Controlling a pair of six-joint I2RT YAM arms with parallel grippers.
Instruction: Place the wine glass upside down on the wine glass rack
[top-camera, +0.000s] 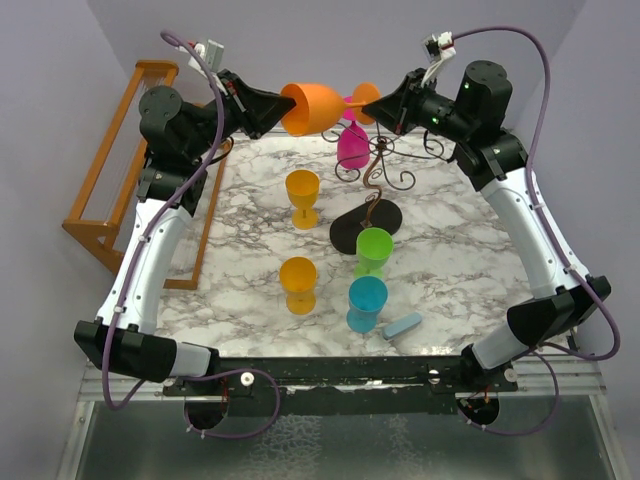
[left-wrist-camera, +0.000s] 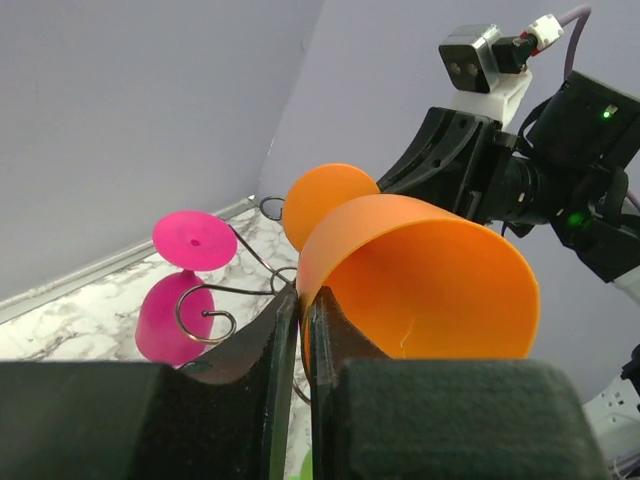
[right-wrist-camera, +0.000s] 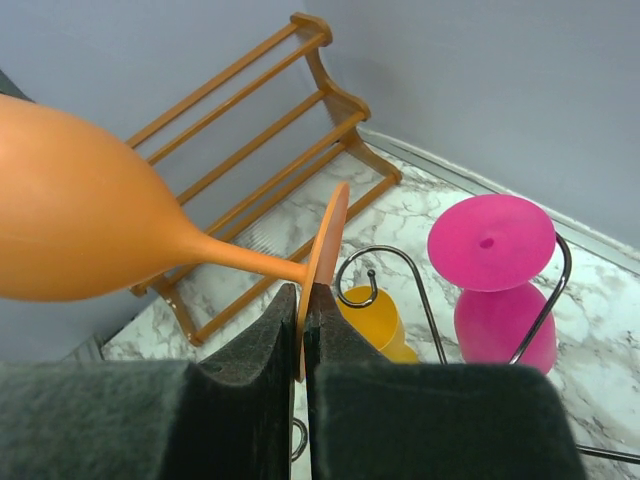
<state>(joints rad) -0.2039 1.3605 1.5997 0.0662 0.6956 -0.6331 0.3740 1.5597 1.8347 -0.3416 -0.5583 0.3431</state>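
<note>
Orange plastic wine glass (top-camera: 318, 108), held sideways above the tabletop's (top-camera: 250, 190) far edge.
Left gripper (left-wrist-camera: 302, 330) pinches its rim, right gripper (right-wrist-camera: 303, 325) its foot; likely light, stiff and slick, so the stem looks the safest hold. Dark wire tree rack (top-camera: 372, 190) stands near.

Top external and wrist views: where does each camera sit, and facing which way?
Top external: above, behind the bases, looking down on marble table; both arms show.
Left wrist: behind left gripper, facing right gripper; own fingers pinch orange wine glass rim.
Right wrist: behind right gripper, facing wooden rack; own fingers pinch its foot.
Shared: orange wine glass, pink wine glass.
</note>
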